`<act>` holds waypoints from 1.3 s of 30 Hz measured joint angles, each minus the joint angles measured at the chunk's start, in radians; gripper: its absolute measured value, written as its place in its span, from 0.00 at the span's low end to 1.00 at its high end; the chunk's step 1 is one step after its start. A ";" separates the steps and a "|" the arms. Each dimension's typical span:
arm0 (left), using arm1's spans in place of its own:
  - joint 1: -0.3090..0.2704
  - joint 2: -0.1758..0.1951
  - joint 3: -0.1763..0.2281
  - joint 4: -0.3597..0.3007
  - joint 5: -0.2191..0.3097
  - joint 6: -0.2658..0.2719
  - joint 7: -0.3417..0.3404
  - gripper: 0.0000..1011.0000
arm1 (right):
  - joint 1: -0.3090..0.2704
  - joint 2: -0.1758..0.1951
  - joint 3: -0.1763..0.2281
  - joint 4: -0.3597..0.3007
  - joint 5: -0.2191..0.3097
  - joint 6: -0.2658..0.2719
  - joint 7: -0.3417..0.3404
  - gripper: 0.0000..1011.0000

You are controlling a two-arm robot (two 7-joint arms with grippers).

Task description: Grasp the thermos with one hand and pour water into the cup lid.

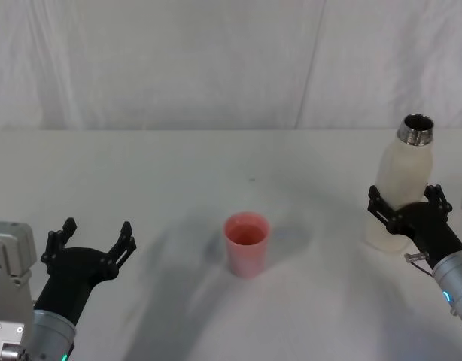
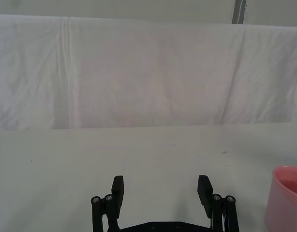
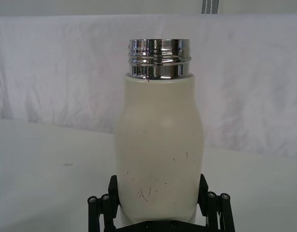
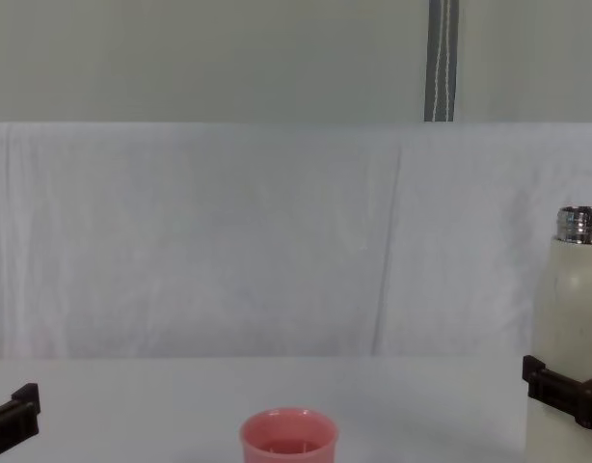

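Soft, even, bright light; faint diffuse shadows on the table [image 1: 178, 173] and glare on the thermos [image 3: 159, 145] neck.

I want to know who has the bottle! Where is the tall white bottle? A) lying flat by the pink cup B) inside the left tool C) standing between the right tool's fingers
C: the thermos stands upright with the right tool around its lower body.

Table [image 1: 141, 180]: white, smooth, before me | on it, centre: cup lid [image 1: 247, 243], pink, upright | on it, to my right: thermos [image 1: 402, 188], cream-white, upright, silver neck uncapped | the two well apart
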 joint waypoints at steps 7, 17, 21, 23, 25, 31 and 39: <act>0.000 0.000 0.000 0.000 0.000 0.000 0.000 0.99 | 0.003 -0.004 0.000 0.005 0.002 -0.002 0.002 0.94; 0.000 0.000 0.000 0.000 0.000 0.000 0.000 0.99 | 0.004 -0.004 0.000 0.005 0.004 -0.003 0.004 0.94; 0.000 0.000 0.000 0.000 0.000 0.000 0.000 0.99 | 0.003 -0.004 0.000 0.005 0.004 -0.003 0.004 0.94; 0.000 0.000 0.000 0.000 0.000 0.000 0.000 0.99 | 0.003 -0.004 0.000 0.005 0.004 -0.003 0.004 0.94; 0.000 0.000 0.000 0.000 0.000 0.000 0.000 0.99 | 0.003 -0.004 0.000 0.005 0.004 -0.003 0.004 0.94; 0.000 0.000 0.000 0.000 0.000 0.000 0.000 0.99 | 0.003 -0.003 0.000 0.005 0.004 -0.003 0.004 0.95; 0.000 0.000 0.000 0.000 0.000 0.000 0.000 0.99 | 0.003 -0.003 0.000 0.004 0.004 -0.003 0.003 0.99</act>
